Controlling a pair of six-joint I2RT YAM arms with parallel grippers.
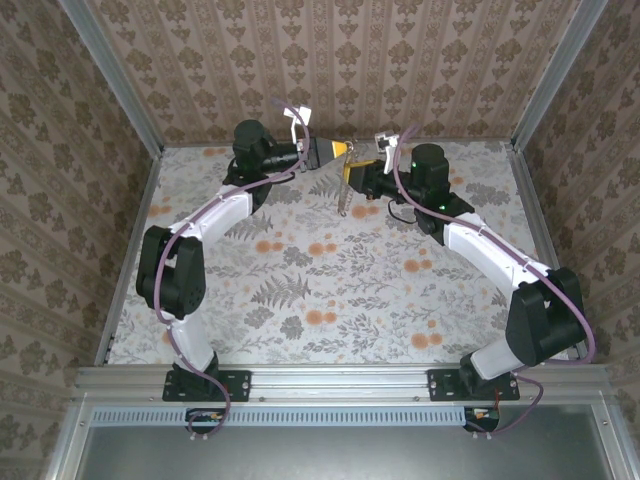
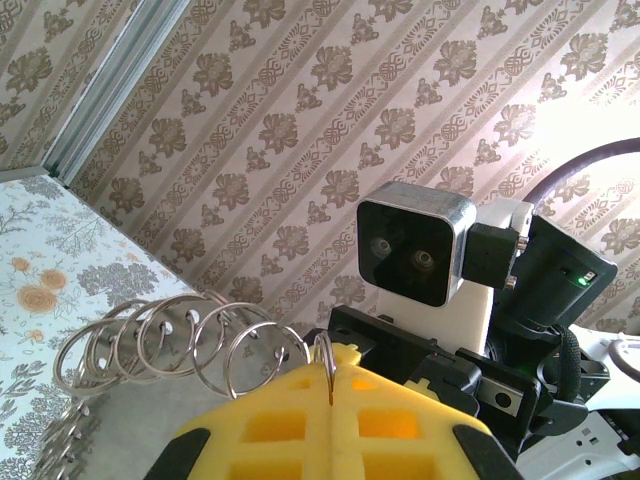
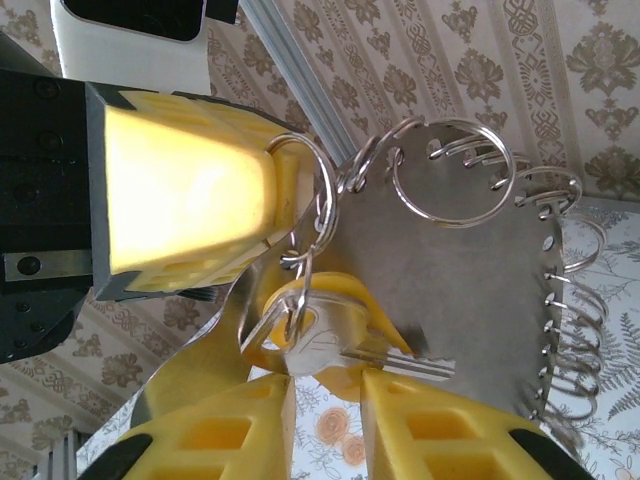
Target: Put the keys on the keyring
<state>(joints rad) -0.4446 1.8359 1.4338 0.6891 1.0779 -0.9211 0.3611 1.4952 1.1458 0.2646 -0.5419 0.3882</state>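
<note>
The left claw (image 2: 330,392) pinches keyring (image 2: 319,350); key (image 3: 330,345) at right claw (image 3: 325,388).

Arms: left arm (image 1: 225,212) and right arm (image 1: 490,245), black joint housings, white link shells, purple cables (image 1: 590,320) looped alongside.
Grippers: left gripper (image 1: 346,150) and right gripper (image 1: 346,173), black bodies, yellow waffle-moulded fingers (image 2: 270,425).
Right wrist: silver-framed twin-lens camera (image 2: 415,245), white bracket (image 2: 482,300), green indicator light (image 2: 580,280).

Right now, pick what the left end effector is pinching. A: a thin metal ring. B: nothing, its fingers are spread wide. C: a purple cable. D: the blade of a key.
A: in the left wrist view the left end effector has its yellow fingers pressed together, with the keyring standing edge-on out of the seam between them.
</note>
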